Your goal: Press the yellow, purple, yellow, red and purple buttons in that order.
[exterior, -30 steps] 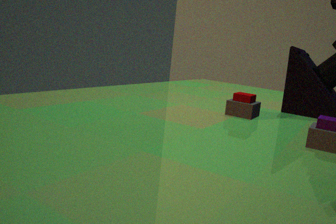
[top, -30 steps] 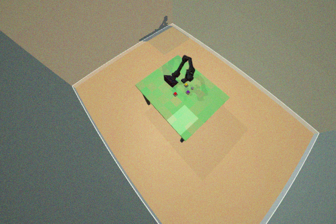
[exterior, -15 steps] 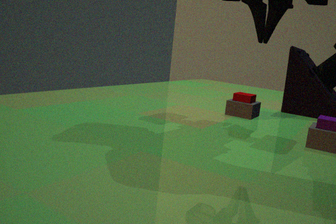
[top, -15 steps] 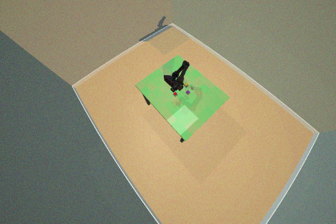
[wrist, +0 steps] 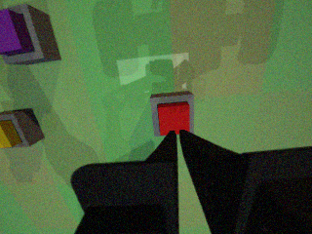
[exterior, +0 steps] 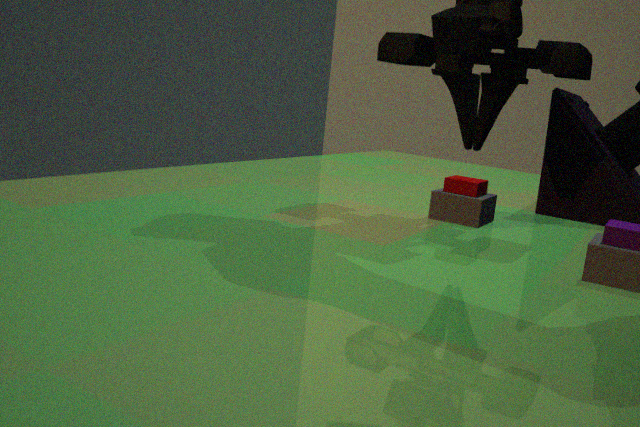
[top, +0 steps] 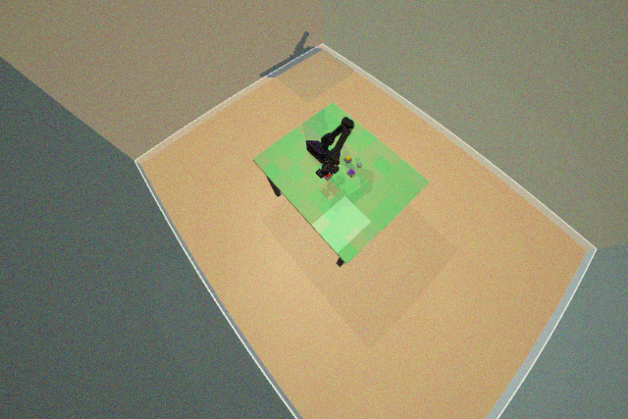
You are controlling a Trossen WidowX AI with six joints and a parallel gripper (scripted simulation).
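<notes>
Hovering unit: the gripper [top: 328, 172] [exterior: 472, 148] [wrist: 176, 135] is hanging above the red button, not touching it; its fingers are standing together, holding nothing.
Red button [top: 328, 176] [exterior: 465, 185] [wrist: 174, 118]: is sitting on the worktop [top: 395, 176] [exterior: 129, 282] [wrist: 244, 122], cap raised.
Yellow button [top: 347, 158] [wrist: 9, 134]: is standing between 1 and 2 o'clock from red in the top view.
Purple button [top: 350, 172] [exterior: 622, 234] [wrist: 14, 31]: is lying near 3 o'clock from red in the top view.
Grey block [top: 359, 165]: is resting between 1 and 2 o'clock from purple, same view.
Steps done: caps are showing no press count; the pose is suggesting that steps 1 to 3 are behind.
Steps left: red, apparently the step in hand, then purple, are probably remaining.
Count: the top view is showing one gripper, three buttons (one red, one yellow, one purple) and one block.
</notes>
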